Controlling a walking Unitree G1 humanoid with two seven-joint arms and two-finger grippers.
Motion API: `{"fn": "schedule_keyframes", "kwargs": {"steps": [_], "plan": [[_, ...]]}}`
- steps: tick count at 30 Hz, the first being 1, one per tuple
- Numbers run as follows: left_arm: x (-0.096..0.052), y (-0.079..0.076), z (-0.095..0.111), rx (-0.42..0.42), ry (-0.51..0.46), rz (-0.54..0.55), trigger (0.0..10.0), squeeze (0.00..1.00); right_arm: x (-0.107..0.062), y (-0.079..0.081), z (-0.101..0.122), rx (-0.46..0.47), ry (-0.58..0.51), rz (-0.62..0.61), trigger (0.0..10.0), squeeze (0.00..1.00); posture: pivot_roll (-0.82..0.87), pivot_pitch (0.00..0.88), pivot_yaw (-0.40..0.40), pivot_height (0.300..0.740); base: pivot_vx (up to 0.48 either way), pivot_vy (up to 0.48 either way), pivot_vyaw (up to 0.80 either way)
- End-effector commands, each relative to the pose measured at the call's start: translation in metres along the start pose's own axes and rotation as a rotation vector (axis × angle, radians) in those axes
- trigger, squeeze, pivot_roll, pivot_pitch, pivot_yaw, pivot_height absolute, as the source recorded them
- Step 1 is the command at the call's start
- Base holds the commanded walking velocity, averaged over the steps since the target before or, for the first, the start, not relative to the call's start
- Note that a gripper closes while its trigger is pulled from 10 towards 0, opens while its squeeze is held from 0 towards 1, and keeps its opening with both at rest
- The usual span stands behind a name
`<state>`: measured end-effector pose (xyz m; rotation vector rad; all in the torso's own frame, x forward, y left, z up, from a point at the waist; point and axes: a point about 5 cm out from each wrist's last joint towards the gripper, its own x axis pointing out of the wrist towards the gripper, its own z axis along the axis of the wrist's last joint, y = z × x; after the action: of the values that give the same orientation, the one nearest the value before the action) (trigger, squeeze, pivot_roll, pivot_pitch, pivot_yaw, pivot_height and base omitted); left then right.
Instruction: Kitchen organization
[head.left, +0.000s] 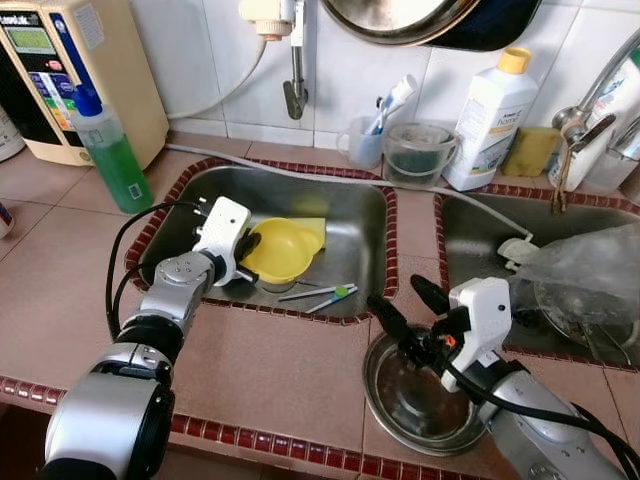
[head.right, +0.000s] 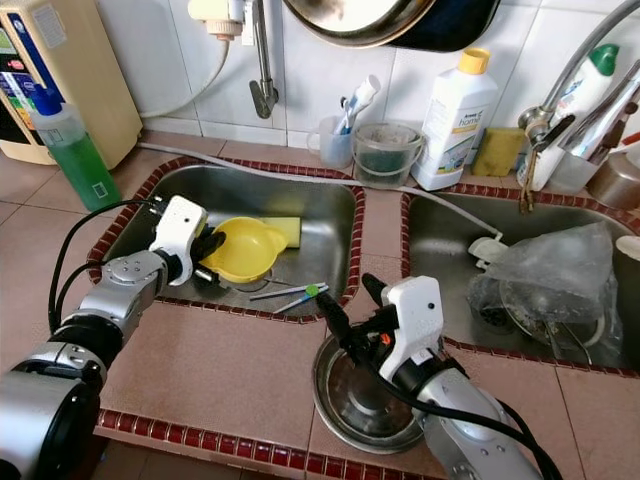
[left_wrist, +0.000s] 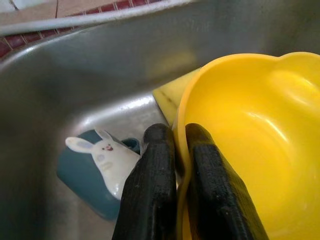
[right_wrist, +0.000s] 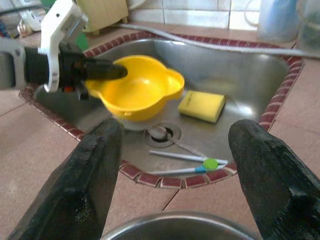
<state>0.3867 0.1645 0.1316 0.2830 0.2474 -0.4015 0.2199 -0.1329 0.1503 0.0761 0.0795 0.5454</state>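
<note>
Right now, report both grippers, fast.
Left gripper: shut on the rim of the yellow bowl in the left sink basin.
Right gripper: open, holding nothing, above the steel bowl on the counter.

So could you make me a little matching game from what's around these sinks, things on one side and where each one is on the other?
Things:
1. yellow bowl
2. steel bowl
3. green soap bottle
4. yellow sponge

Places:
A. on the counter, under the open right hand
B. flat on the left sink's floor
C. rim pinched by the left hand
D. standing on the counter beside the left sink

Pairs: 1-C, 2-A, 3-D, 4-B
</note>
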Motion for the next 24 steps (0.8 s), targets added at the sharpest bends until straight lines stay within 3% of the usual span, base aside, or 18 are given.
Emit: {"fn": "schedule_keyframes", "kwargs": {"steps": [1, 4, 5, 7, 8, 24], "plan": [[0.0, 0.0067, 0.0091, 0.022, -0.019, 0.013, 10.0, 0.0, -0.0023, 0.0031, 0.0056, -0.005, -0.011, 0.012, 10.0, 0.0, -0.14, 0.111, 0.044, 0.74, 0.0, 0.0, 0.0], [0.0001, 0.0076, 0.0105, 0.017, -0.023, 0.014, 10.0, 0.0, -0.002, 0.0034, 0.0058, -0.003, -0.009, 0.012, 10.0, 0.0, -0.14, 0.107, 0.046, 0.74, 0.0, 0.0, 0.0], [0.0003, 0.0078, 0.0114, 0.01, -0.026, 0.01, 10.0, 0.66, -0.002, 0.0034, 0.0062, -0.002, -0.009, 0.013, 10.0, 0.0, -0.14, 0.102, 0.049, 0.74, 0.0, 0.0, 0.0], [0.0004, 0.0077, 0.0115, 0.007, -0.026, 0.008, 10.0, 0.66, -0.002, 0.0034, 0.0064, -0.002, -0.01, 0.013, 10.0, 0.0, -0.14, 0.102, 0.049, 0.74, 0.0, 0.0, 0.0], [0.0005, 0.0076, 0.0115, 0.005, -0.026, 0.007, 10.0, 1.0, -0.002, 0.0034, 0.0065, -0.002, -0.01, 0.013, 10.0, 0.0, -0.14, 0.102, 0.049, 0.74, 0.0, 0.0, 0.0], [0.0013, 0.0096, 0.0182, -0.025, -0.047, 0.002, 10.0, 1.0, 0.0066, 0.0003, 0.0105, -0.004, -0.03, 0.014, 10.0, 0.0, -0.11, 0.1, 0.04, 0.74, 0.0, 0.0, 0.0]]}}
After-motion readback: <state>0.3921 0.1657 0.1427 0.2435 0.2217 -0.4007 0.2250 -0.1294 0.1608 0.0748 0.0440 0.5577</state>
